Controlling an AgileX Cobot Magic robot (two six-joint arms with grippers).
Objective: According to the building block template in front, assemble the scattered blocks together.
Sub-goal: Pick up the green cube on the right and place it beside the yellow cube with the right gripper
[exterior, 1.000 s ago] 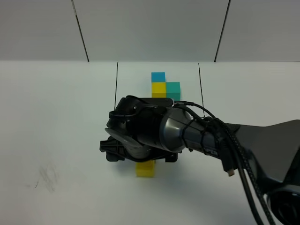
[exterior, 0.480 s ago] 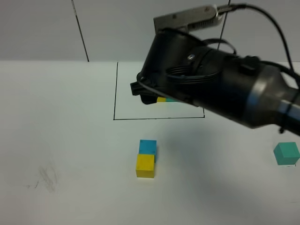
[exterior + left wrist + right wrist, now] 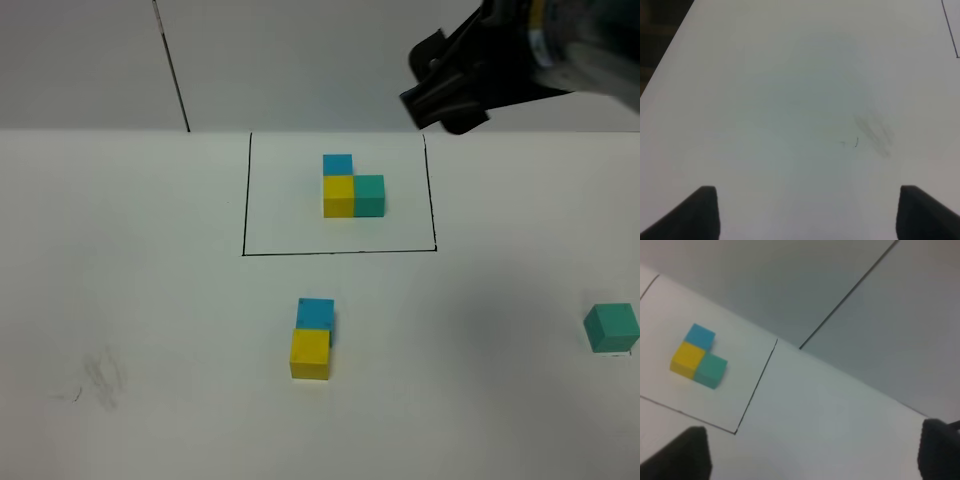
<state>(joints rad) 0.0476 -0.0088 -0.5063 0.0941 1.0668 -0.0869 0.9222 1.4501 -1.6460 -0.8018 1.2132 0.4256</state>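
Note:
The building block template (image 3: 350, 190) is a blue, yellow and teal L inside a thin black rectangle at the back middle of the table; the right wrist view also shows the template (image 3: 695, 357). Of the scattered blocks, the sky-blue block (image 3: 315, 312) touches the far side of the yellow block (image 3: 310, 354) in front of the rectangle. The teal block (image 3: 611, 327) sits alone at the far right. My right arm (image 3: 485, 65) hangs high at the back right. The right gripper (image 3: 817, 455) is open and empty. Over bare table, the left gripper (image 3: 815, 215) is open and empty too.
The white table (image 3: 150, 300) carries a faint grey smudge (image 3: 100, 378) at the front left, and the same smudge (image 3: 872, 132) shows in the left wrist view. A grey wall with dark seams (image 3: 172, 65) stands behind the table.
My right arm rose from over the blue and yellow blocks and swung up to the back right. The blue block now lies free against the yellow one, and the template is uncovered.

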